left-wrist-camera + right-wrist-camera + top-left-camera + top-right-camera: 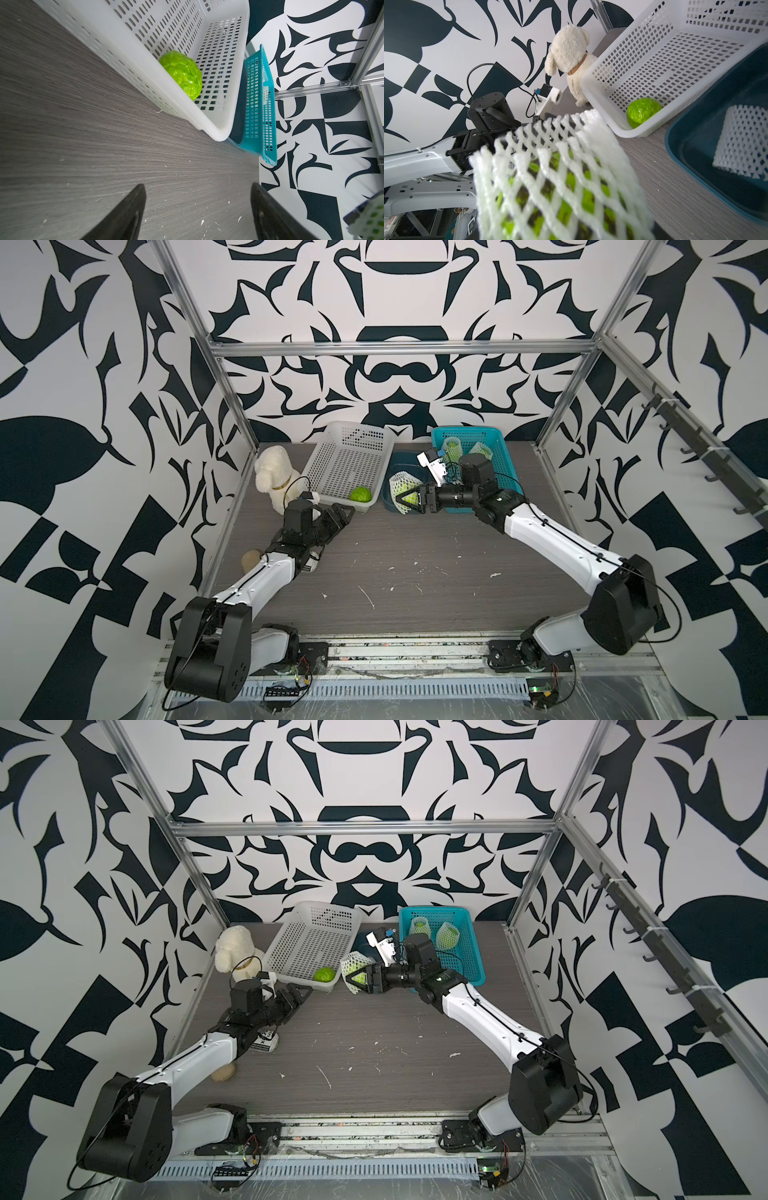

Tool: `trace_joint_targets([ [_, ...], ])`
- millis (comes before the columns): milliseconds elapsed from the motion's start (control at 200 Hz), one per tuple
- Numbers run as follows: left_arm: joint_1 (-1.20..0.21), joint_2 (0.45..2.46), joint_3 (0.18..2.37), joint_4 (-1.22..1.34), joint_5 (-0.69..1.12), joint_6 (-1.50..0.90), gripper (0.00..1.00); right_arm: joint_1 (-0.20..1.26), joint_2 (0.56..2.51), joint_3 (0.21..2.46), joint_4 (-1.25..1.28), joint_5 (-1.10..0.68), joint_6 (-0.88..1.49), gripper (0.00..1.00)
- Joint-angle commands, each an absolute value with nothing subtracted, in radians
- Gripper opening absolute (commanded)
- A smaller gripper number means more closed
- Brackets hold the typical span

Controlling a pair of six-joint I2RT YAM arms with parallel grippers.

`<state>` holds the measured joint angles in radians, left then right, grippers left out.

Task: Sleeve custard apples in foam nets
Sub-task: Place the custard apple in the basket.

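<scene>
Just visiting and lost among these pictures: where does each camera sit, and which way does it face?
Both top views: overhead at the front, looking down toward the back wall; both arms show.
Left wrist: on the left arm, facing the white basket past the open left pincer.
Right wrist: on the right arm, facing the plush dog over the netted custard apple; left arm shows.
Shared: all four show the bare custard apple.

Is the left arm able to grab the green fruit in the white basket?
Probably yes. The left tool is open and empty beside the white basket, and the custard apple lies bare in its near corner. Only the basket wall is between them; it must reach over.
</scene>
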<state>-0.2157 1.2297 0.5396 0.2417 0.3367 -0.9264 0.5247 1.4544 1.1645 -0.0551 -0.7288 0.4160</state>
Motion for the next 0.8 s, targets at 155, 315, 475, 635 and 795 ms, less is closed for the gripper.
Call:
trace_joint_targets([
  [155,-0.212,1.209,0.528,0.227,0.333,-0.913,0.81,0.519,1.433,1.215,-0.042,-0.726,0.39,0.65],
  [315,-0.211,1.21,0.531,0.225,0.333,-0.909,0.81,0.488,1.431,1.24,-0.171,-0.552,0.315,0.65],
  [475,-0.212,1.215,0.545,0.226,0.374,-0.878,0.89,0.408,1.434,1.253,-0.268,-0.349,0.259,0.66],
  [635,-0.212,1.186,0.539,0.217,0.35,-0.858,0.99,0.303,1.442,1.236,-0.274,-0.235,0.237,0.67],
  [795,-0.212,1.172,0.552,0.179,0.336,-0.832,0.99,0.219,1.491,1.24,-0.275,-0.151,0.208,0.68],
])
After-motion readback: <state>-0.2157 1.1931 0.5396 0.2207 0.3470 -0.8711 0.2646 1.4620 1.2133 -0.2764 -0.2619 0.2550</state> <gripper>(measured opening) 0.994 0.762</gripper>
